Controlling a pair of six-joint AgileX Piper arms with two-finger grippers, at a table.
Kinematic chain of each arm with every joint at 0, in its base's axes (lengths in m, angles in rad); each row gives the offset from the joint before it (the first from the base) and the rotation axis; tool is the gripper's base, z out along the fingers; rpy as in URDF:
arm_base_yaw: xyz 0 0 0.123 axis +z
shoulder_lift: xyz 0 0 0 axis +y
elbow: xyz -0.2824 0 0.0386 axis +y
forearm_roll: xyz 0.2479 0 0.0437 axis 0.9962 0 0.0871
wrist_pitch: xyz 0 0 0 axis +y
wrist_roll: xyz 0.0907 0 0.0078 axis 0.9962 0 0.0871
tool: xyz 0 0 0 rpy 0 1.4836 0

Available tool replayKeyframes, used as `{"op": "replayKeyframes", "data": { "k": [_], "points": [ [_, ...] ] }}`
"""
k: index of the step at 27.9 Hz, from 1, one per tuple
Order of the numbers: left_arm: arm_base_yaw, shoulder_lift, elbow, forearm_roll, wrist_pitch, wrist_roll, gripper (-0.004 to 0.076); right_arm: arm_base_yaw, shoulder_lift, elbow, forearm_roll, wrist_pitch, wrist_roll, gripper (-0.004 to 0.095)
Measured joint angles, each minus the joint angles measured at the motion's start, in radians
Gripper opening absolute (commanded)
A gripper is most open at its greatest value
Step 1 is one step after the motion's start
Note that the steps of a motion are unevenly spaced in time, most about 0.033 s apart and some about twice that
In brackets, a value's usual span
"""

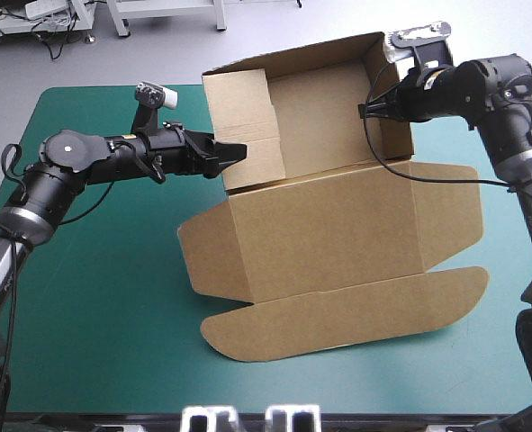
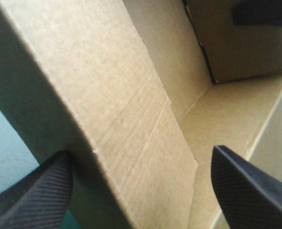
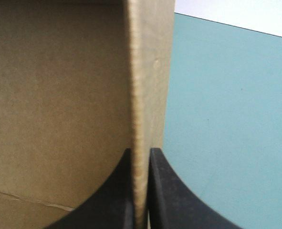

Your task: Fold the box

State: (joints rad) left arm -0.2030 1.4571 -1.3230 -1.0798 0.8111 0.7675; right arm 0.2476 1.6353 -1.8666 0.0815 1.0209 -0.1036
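Observation:
The brown box (image 1: 338,225) lies on the teal-green cover (image 1: 94,297), its back and side walls raised into a tray at the far side. The lid and flaps lie flat toward the front. My left gripper (image 1: 232,151) is open and straddles the tray's left wall (image 2: 131,95), one finger outside and one inside (image 2: 141,153). My right gripper (image 1: 369,110) is shut on the top edge of the right wall (image 3: 141,95), with the board pinched between its fingers (image 3: 141,153). Across the tray, the left wrist view shows one of the right gripper's black fingers (image 2: 262,13).
The lid's long rounded flap (image 1: 338,315) reaches toward the front edge of the table. Bare teal-green cover (image 3: 226,119) lies beyond the right wall and to the left of the box. The right arm's black cable (image 1: 428,171) hangs over the box's right side.

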Motion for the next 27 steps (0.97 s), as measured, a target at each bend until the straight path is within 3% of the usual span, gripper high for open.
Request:
{"op": "replayKeyframes", "data": {
  "k": [7, 15, 18, 19, 20, 27],
  "points": [
    [-0.001, 0.0, 0.0, 0.158, -0.151, -0.187, 0.0438, 0.053, 0.039, 0.0, 0.024, -0.032, 0.047, -0.0019],
    [-0.001, 0.0, 0.0, 0.422, -0.157, -0.384, 0.0274, 0.083, 0.091, 0.001, 0.086, -0.041, 0.04, -0.0019],
    [0.0, 0.0, 0.0, 0.475, -0.149, -0.406, 0.0134, 0.083, 0.111, 0.002, 0.132, -0.042, 0.01, -0.0019],
    [0.001, 0.0, 0.0, 0.493, -0.146, -0.408, 0.0019, 0.083, 0.116, 0.002, 0.138, -0.043, 0.0, -0.0019],
    [0.002, 0.0, 0.0, 0.523, -0.133, -0.411, -0.0008, 0.083, 0.125, 0.002, 0.153, -0.043, -0.013, -0.0019],
    [0.003, 0.001, 0.0, 0.558, -0.093, -0.441, -0.0009, 0.083, 0.146, 0.002, 0.128, 0.027, 0.03, -0.0019]
  ]
}}
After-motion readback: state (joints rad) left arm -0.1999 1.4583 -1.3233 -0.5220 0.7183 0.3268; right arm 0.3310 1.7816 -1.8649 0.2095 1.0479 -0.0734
